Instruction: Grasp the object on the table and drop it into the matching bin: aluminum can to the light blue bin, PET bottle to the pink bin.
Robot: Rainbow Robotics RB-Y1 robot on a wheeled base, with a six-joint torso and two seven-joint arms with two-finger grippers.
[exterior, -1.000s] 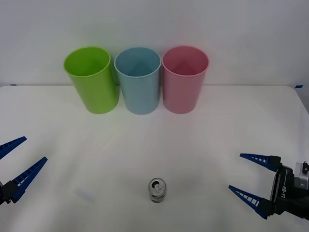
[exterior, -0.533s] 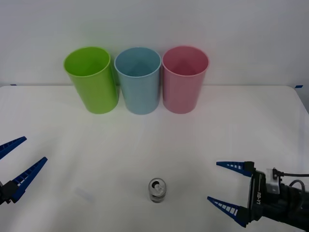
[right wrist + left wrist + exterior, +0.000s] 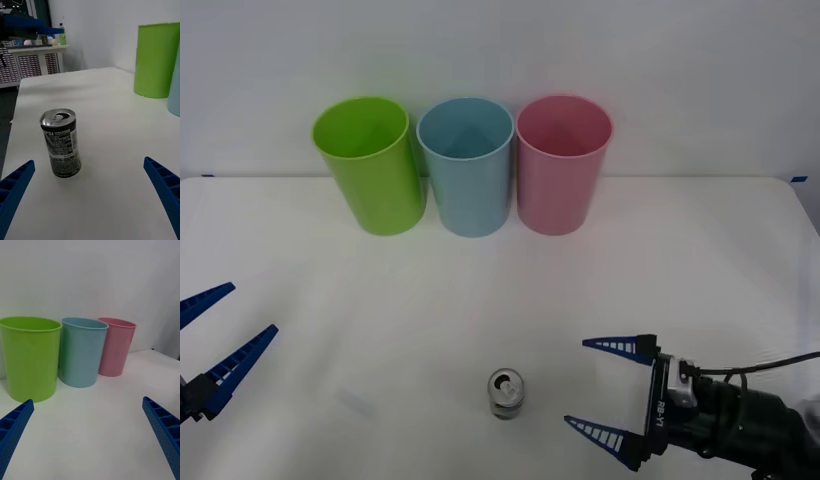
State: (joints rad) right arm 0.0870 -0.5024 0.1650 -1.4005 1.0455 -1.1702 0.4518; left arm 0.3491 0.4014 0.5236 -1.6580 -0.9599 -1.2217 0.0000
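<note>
The small silver aluminum can [image 3: 506, 393] with dark printed side stood upright on the broad white table [image 3: 680, 260], near its front edge. The right end effector [image 3: 610, 390] lay just beside it, fingers spread, not touching. The left end effector [image 3: 210, 335] hung spread, well apart. The light blue plastic bin [image 3: 468, 165] stood between green [image 3: 370, 163] and pink [image 3: 561, 163] bins.

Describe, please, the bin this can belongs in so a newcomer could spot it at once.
Three tall cup-shaped bins stand in a row at the far edge of the white table. The light blue bin is the middle one, between the lime green bin and the pink bin.
</note>
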